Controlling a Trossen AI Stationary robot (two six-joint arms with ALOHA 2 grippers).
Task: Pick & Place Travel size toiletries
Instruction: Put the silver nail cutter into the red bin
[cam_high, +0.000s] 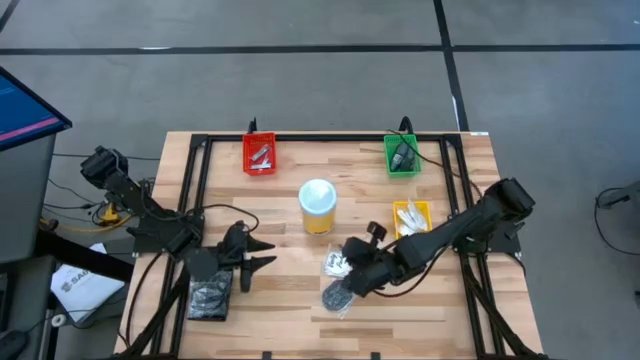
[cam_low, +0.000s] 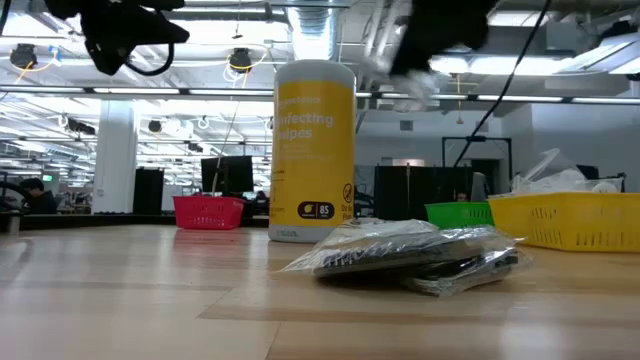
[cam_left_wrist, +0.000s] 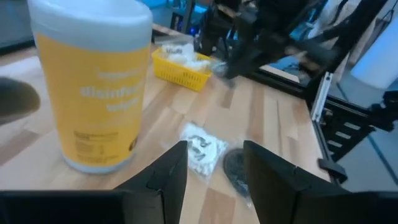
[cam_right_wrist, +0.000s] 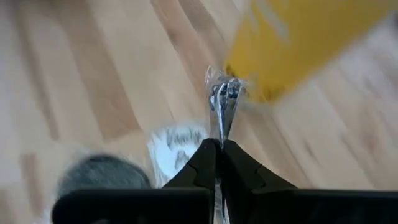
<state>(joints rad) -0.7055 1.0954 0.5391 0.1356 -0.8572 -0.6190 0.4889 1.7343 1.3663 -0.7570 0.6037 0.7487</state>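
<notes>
My right gripper (cam_high: 347, 271) (cam_right_wrist: 217, 144) hovers above the table in front of the yellow tub, shut on a small silvery bit in clear wrap (cam_right_wrist: 221, 99). Below it, a white sachet with black print (cam_right_wrist: 177, 146) (cam_left_wrist: 202, 149) and a dark round bundle in a clear bag (cam_high: 337, 297) (cam_low: 420, 255) lie flat on the wood. My left gripper (cam_high: 256, 256) (cam_left_wrist: 214, 168) waits open over the table's left part, beside the black tray (cam_high: 210, 297), pointing toward those items. My right gripper pinches the lower end of the silvery bit's clear wrap (cam_right_wrist: 219, 127) between its two fingertips. The bit sticks out past the fingertips and is lifted clear of the table. In the low view it shows only as a blurred pale shape (cam_low: 405, 80) high above the wood.
The tall yellow tub with a white lid (cam_high: 318, 206) (cam_low: 313, 150) stands mid-table just behind the items. A red tray (cam_high: 260, 153), a green tray (cam_high: 402, 155) and a yellow tray (cam_high: 411, 216) holding white sachets sit toward the far and right sides. The black tray holds dark bundles.
</notes>
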